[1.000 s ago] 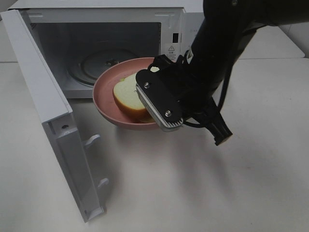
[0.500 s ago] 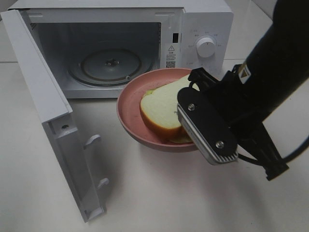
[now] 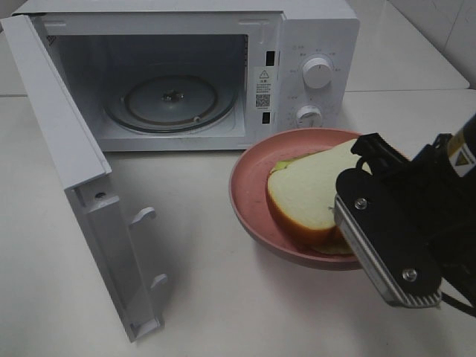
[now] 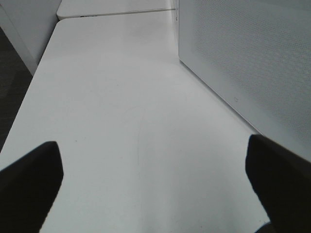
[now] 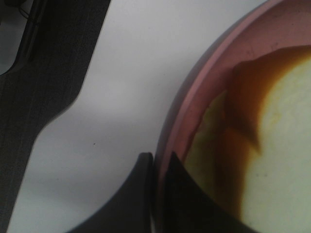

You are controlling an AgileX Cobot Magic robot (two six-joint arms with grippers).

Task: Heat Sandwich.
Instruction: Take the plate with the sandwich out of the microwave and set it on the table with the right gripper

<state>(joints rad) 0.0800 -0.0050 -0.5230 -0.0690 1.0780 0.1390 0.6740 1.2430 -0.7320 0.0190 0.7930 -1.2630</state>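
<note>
Sandwich [image 3: 312, 190] rides on its pink plate [image 3: 249, 197] just outside the open microwave [image 3: 312, 30], the right pincer [image 5: 158, 167] clamped on the plate's rim so bread goes untouched. The door [image 3: 82, 193] stands swung wide, glass turntable [image 3: 167, 100] bare and ready. The left pincer [image 4: 155, 179] hangs spread apart, empty over the bench [image 4: 121, 121] beside the oven.

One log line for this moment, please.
right hand: shut on round pink plate rim | white-bread sandwich: on plate | white microwave: door open, empty | left hand: open, idle
</note>
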